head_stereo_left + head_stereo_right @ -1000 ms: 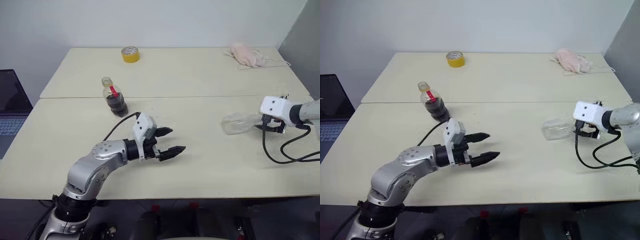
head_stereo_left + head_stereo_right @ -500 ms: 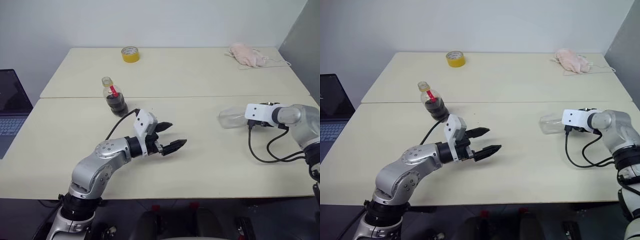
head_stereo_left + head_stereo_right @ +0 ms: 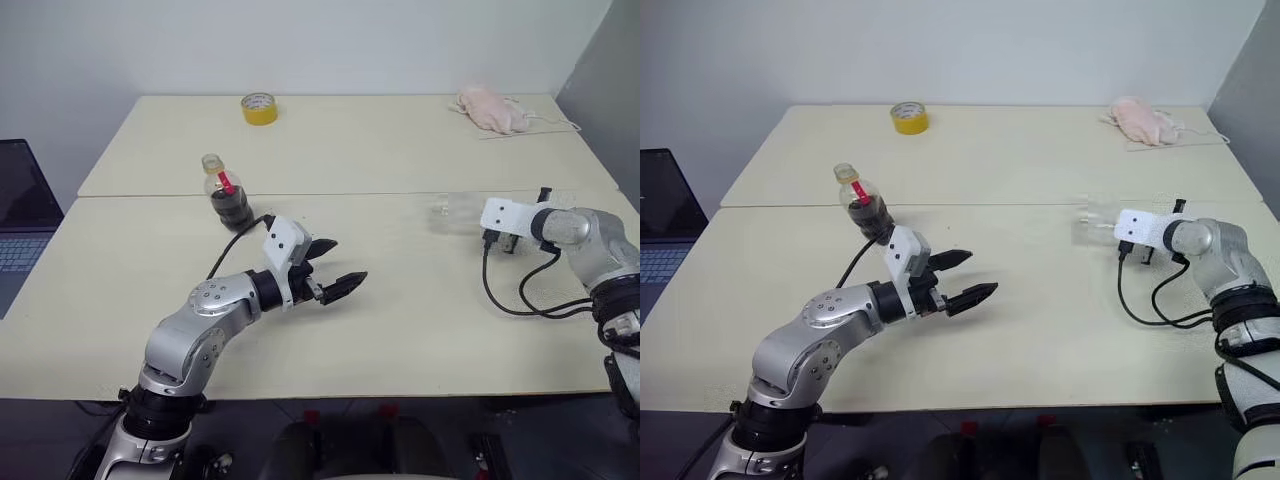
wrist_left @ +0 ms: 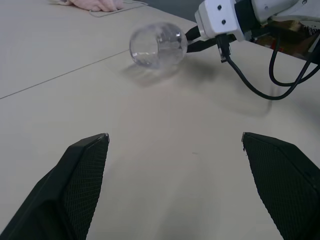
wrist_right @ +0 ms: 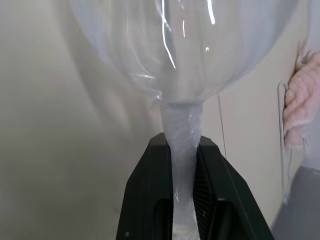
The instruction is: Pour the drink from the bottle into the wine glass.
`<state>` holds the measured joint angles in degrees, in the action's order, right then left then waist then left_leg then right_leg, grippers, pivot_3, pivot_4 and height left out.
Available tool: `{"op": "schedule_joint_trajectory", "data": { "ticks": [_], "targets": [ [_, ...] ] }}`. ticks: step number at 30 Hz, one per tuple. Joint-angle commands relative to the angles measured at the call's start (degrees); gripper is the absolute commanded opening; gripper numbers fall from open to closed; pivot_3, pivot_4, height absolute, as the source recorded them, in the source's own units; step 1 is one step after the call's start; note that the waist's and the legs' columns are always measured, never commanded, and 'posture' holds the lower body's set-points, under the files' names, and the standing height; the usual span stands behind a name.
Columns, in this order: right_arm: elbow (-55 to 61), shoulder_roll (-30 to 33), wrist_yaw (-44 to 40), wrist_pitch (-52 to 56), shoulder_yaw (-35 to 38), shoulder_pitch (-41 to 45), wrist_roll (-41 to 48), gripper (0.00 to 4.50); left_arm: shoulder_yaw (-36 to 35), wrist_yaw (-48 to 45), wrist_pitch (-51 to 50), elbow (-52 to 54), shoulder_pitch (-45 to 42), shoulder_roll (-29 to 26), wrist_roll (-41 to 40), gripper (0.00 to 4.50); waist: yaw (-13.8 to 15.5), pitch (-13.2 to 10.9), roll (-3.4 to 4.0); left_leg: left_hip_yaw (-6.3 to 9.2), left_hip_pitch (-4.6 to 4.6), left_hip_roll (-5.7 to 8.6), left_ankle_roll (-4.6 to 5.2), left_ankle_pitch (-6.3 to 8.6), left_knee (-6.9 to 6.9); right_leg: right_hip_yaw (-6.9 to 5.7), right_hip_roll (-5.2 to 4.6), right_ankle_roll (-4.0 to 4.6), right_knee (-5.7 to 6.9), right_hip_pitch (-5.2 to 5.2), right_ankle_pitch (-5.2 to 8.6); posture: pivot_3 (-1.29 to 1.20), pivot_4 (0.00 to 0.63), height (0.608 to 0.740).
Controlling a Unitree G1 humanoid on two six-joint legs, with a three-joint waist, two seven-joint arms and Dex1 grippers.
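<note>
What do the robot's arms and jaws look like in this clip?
Both arms are silver-grey metal with rounded joint housings. Each wrist carries a white boxy block ahead of the left gripper and right gripper, and a loose black cable loops off each wrist. The jaws are black, tapering and finely textured.
</note>
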<state>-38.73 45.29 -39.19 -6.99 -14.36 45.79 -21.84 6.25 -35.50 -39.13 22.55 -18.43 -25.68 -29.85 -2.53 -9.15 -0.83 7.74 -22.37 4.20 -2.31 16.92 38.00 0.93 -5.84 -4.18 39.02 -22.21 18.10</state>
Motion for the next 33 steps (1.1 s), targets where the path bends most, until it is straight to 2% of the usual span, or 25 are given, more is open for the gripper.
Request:
{"op": "schedule_joint_trajectory", "data": {
  "ticks": [1, 5, 8, 18, 25, 33],
  "targets": [
    [8.9, -3.8, -0.9, -1.1, 7.6, -1.8, 11.3, 0.25, -1.3, 0.0, 1.8, 0.7, 0.4, -0.1, 0.6, 4.50, -0.3, 0.0, 0.00, 0.00, 0.00, 0.00, 0.00, 0.00, 0.00, 0.00, 0.00, 0.00, 0.00, 0.00, 0.00, 0.00, 0.150, 0.740],
    [16.0, -12.4, 0.2, 2.5, 15.6, -5.1, 24.3, 0.24, -1.2, -0.1, 2.2, 0.5, 0.7, 0.0, 0.9, 4.50, -0.6, 0.0, 0.00, 0.04, 0.00, -0.01, 0.00, 0.00, 0.00, -0.03, 0.01, 0.00, 0.03, 0.00, 0.00, 0.00, 0.150, 0.740],
    [19.5, -18.3, 1.0, 5.8, 18.3, -8.3, 30.6, 0.24, -1.1, 0.0, 2.2, 0.5, 0.6, 0.2, 1.1, 4.50, -0.3, 0.0, 0.00, 0.07, 0.00, 0.02, 0.00, 0.00, 0.05, -0.04, 0.00, 0.00, 0.03, 0.02, 0.00, 0.00, 0.150, 0.740],
    [26.5, -32.8, 9.1, 7.6, 12.2, -17.3, 28.6, 0.24, -1.4, 0.3, 2.1, 0.6, 1.0, 0.2, 1.3, 4.50, -0.8, 0.0, 0.04, 0.12, 0.01, 0.03, 0.00, 0.00, 0.04, -0.01, 0.00, 0.00, 0.09, -0.05, 0.00, 0.00, 0.150, 0.740],
    [28.6, -37.3, 11.6, 6.7, 10.1, -20.3, 27.9, 0.24, -1.5, 0.5, 2.0, 0.9, 1.5, 0.3, 1.3, 4.50, -0.6, 0.0, 0.04, 0.16, 0.01, 0.04, 0.00, 0.00, 0.04, -0.02, 0.01, 0.00, 0.08, -0.04, 0.00, 0.00, 0.150, 0.740],
    [28.9, -36.2, 11.0, 5.4, 10.6, -23.0, 28.4, 0.23, -1.5, 0.6, 2.3, 0.7, 1.7, 0.1, 1.6, 4.50, -0.7, 0.0, 0.05, 0.15, 0.03, 0.04, 0.00, 0.00, 0.03, -0.01, 0.01, 0.00, 0.08, -0.03, 0.00, 0.00, 0.150, 0.740]
  ]
}}
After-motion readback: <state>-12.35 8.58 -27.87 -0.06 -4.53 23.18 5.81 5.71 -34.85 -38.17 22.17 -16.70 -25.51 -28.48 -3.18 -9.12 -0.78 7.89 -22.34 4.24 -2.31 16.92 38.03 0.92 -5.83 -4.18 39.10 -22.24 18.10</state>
